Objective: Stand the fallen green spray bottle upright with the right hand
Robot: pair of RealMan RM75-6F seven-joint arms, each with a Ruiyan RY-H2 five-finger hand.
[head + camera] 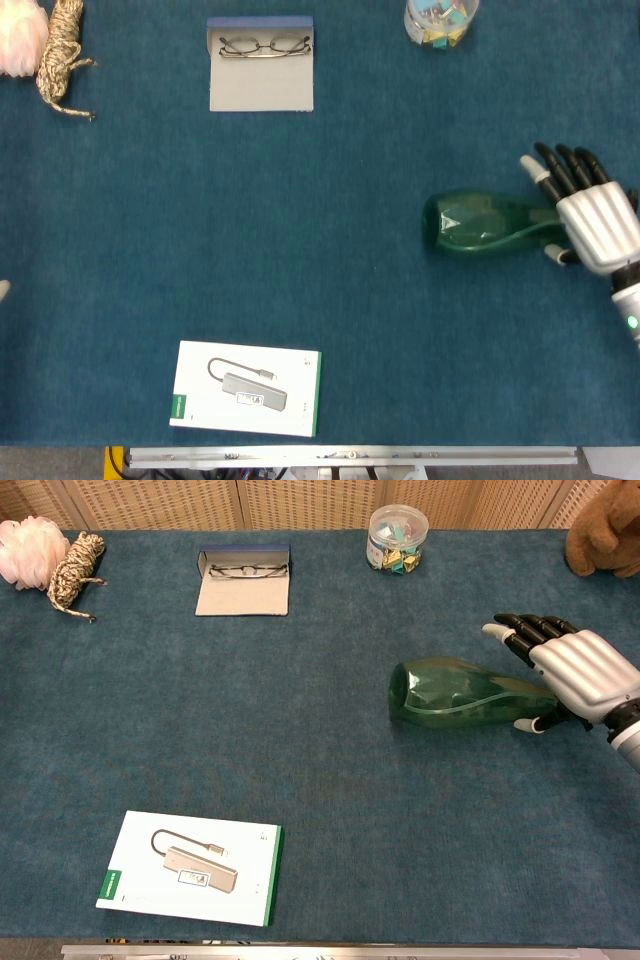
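Observation:
The green spray bottle [480,225] [450,695] lies on its side on the blue table cloth, right of centre. Its wide base points left and its narrow neck points right. My right hand [590,215] [570,665] arches over the neck end. Its fingers stretch over the far side of the bottle, and the thumb tip sits at the near side. The fingers are still spread, not clamped around the bottle, and the hand hides the nozzle. Only a fingertip of my left hand shows, at the left edge of the head view.
Glasses on a grey case [261,62] [243,578] lie at the back, with a clip jar [440,20] [397,538] to their right. A white adapter box [247,388] [190,868] sits front left. Rope bundle [75,565], pink puff [25,550] and brown plush [605,535] occupy the far corners.

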